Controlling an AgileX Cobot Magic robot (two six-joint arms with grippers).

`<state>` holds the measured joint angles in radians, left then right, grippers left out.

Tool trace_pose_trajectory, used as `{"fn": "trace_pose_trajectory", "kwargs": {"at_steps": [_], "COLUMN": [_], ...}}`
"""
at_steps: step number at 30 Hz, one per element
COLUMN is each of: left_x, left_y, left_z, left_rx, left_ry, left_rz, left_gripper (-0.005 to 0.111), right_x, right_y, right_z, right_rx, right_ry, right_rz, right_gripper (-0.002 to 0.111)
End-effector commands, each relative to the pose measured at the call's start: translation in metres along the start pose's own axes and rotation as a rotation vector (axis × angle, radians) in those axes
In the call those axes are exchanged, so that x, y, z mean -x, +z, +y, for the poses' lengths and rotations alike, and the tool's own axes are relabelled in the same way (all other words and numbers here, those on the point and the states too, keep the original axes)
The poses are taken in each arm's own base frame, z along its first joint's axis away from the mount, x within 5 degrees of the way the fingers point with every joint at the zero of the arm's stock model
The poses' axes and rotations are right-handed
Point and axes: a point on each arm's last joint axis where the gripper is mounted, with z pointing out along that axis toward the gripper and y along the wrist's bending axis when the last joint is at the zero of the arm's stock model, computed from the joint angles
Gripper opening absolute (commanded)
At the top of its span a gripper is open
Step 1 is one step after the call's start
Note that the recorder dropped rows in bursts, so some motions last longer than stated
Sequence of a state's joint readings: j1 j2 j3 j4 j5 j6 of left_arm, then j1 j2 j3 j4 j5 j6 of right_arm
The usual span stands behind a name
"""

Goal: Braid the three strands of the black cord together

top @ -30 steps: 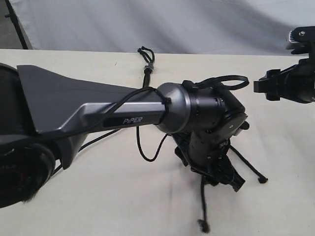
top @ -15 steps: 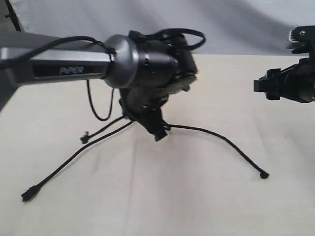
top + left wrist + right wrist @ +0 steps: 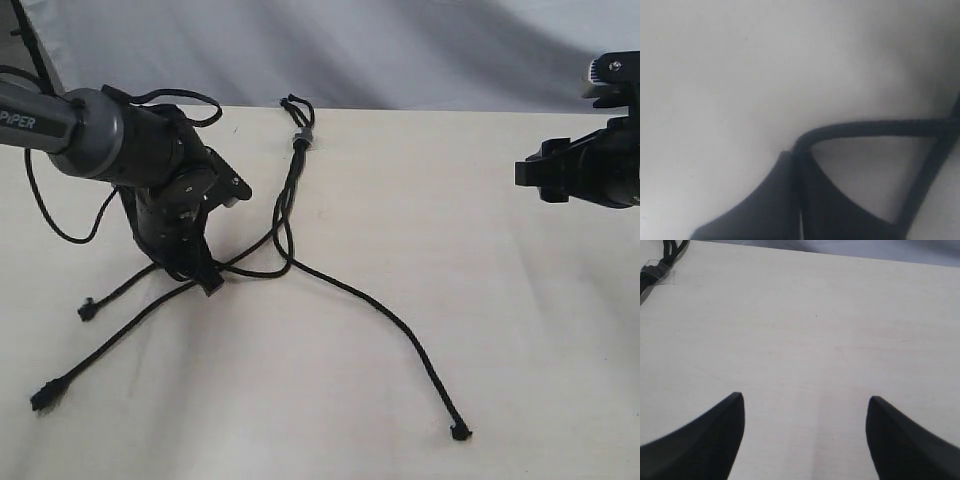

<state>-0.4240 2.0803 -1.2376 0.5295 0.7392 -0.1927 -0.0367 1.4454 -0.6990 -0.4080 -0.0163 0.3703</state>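
Left end effector (image 3: 208,283) pinched shut on one thin matte black cord strand (image 3: 865,129); right end effector (image 3: 805,401) open, empty.

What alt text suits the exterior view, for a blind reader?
The shut left gripper pinches one of three black strands on a pale table. They run from a grey band; the right gripper hangs open, far right.
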Motion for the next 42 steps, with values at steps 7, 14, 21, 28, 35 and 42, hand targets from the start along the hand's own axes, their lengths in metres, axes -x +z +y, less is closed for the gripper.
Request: {"fn": "trace_pose_trajectory", "kwargs": {"at_steps": [7, 14, 21, 28, 35, 42], "left_x": [-0.013, -0.001, -0.017, -0.045, -0.059, -0.059], "left_y": [-0.038, -0.095, -0.087, -0.043, -0.028, -0.028], "left_z": [-0.142, -0.122, -0.058, -0.038, -0.045, -0.045], "left_rx": [-0.539, -0.428, -0.32, -0.314, -0.317, -0.317], "left_ry": [0.152, 0.131, -0.061, -0.191, -0.198, -0.199], "left_rz": [0.071, -0.152, -0.081, -0.085, -0.131, -0.136], "left_gripper": [0.0, 0.0, 0.0, 0.0, 0.0, 0.011], "right_x": [0.001, 0.001, 0.001, 0.001, -0.001, -0.019], "right_y": [-0.001, -0.001, -0.001, -0.001, -0.003, -0.027], "right_z": [-0.001, -0.001, -0.001, -0.001, 0.03, 0.122], "right_rx": [0.001, 0.0, 0.0, 0.0, 0.079, 0.236], "right_ry": [0.01, 0.01, 0.01, 0.01, -0.004, -0.186], "right_rz": [-0.017, -0.013, -0.013, -0.013, 0.012, 0.212], "right_gripper": [0.065, 0.065, 0.065, 0.065, 0.065, 0.065]}}
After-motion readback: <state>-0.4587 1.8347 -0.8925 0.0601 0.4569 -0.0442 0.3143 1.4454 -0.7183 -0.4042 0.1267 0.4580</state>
